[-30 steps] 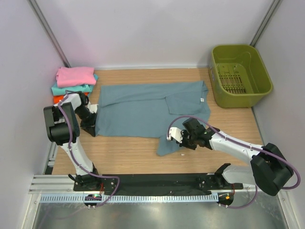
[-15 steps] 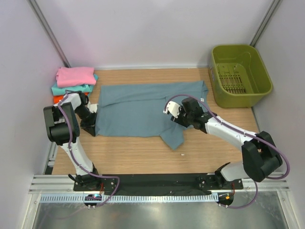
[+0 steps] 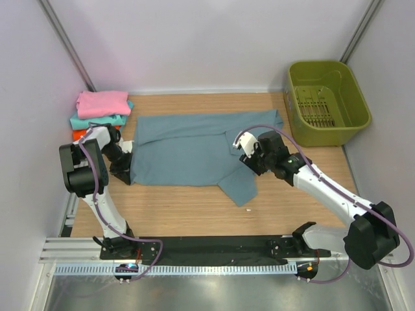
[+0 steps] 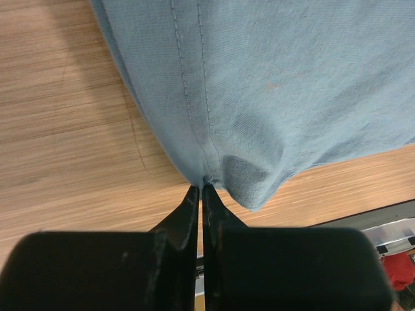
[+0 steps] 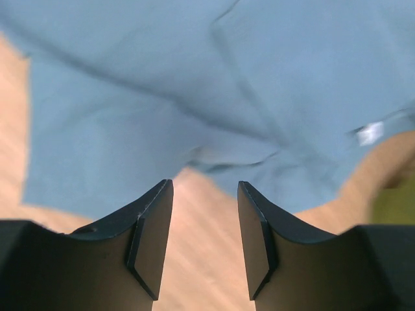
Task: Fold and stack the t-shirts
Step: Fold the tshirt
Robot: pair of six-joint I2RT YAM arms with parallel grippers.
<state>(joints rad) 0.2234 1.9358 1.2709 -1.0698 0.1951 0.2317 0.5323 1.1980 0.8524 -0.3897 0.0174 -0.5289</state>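
The left pincer (image 4: 201, 189) is clenched on a stitched hem corner of the blue-grey shirt (image 3: 188, 152), at the shirt's left edge. The right pincer (image 5: 204, 188) is released: its dark jaws stand apart with nothing between them, above the right part of the same shirt, near its small white label (image 5: 369, 133). The shirt is soft cloth, spread mostly flat across the middle of the pale wooden table (image 3: 181, 207), with one flap reaching toward the near side. At the far left lies a folded stack: a pink shirt (image 3: 102, 102) on a teal shirt (image 3: 97, 120) on an orange shirt (image 3: 78, 135). At the far right stands an olive-green plastic basket (image 3: 331, 136) with a slotted floor, apart from the shirt.
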